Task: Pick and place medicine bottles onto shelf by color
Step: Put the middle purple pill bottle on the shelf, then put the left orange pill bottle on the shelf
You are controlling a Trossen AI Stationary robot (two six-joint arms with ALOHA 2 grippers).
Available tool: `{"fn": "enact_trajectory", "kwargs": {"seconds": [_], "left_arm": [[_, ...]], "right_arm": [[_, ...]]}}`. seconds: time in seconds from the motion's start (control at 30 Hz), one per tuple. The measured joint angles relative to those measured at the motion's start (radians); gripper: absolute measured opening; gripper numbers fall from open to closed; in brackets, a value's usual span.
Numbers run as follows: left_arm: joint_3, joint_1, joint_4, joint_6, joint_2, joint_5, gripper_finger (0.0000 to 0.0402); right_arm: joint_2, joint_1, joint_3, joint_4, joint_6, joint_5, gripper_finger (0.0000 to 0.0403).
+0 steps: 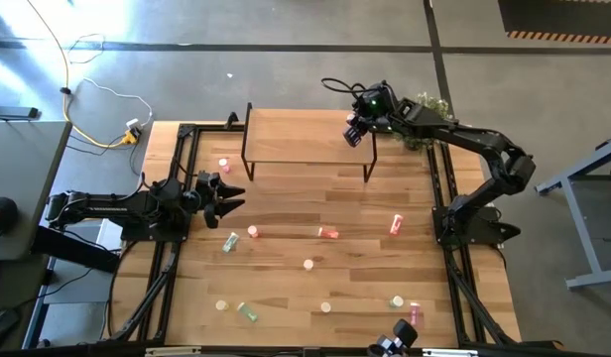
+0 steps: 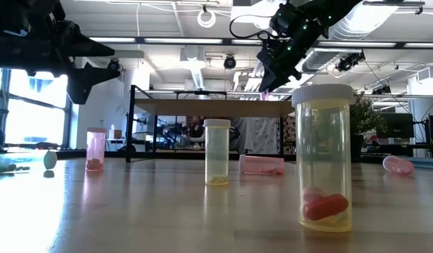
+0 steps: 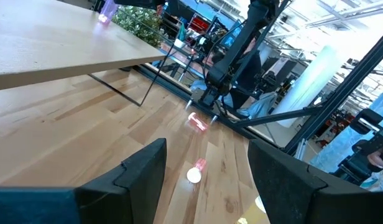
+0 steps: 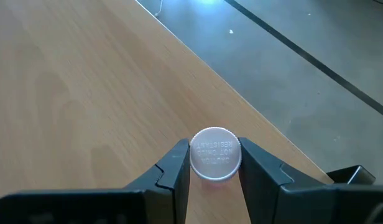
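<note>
Medicine bottle [image 4: 215,155], pale cap, pinched between the fingers of the right pincer [image 4: 214,169] just over the shelf [image 1: 305,134] top, nr its far right corner. Left pincer [image 1: 226,195] waits spread over the tabletop [image 1: 355,278]. Bottle prob. light, stiff, slick plastic w/ round sides; best gripped across the body just below the cap.

Glaring white across the floor [image 1: 28,25] in the high view's upper left corner. Backlighting the low view through windows [image 2: 23,119] and ceiling strips, silhouetting the arms. Blurring the nearest bottle [image 2: 324,158] slightly. Casting soft shadows under the shelf [image 1: 305,139]. Lighting the bench [image 1: 315,258] evenly.
</note>
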Motion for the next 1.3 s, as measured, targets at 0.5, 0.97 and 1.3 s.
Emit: {"fn": "enact_trajectory", "kwargs": {"seconds": [0.5, 0.97, 1.3], "left_arm": [[0.0, 0.0, 0.0, 0.0, 0.0, 0.0, 0.0216], [0.013, 0.0, -0.001, -0.026, 0.001, -0.012, 0.0216], [0.197, 0.0, -0.206, 0.129, 0.022, 0.02, 0.0216]], "right_arm": [[-0.001, 0.0, 0.0, 0.002, 0.001, 0.022, 0.0172], [-0.066, 0.0, 0.002, 0.012, 0.027, 0.027, 0.0174], [-0.162, 0.021, 0.002, -0.004, 0.061, 0.03, 0.0174]]}}
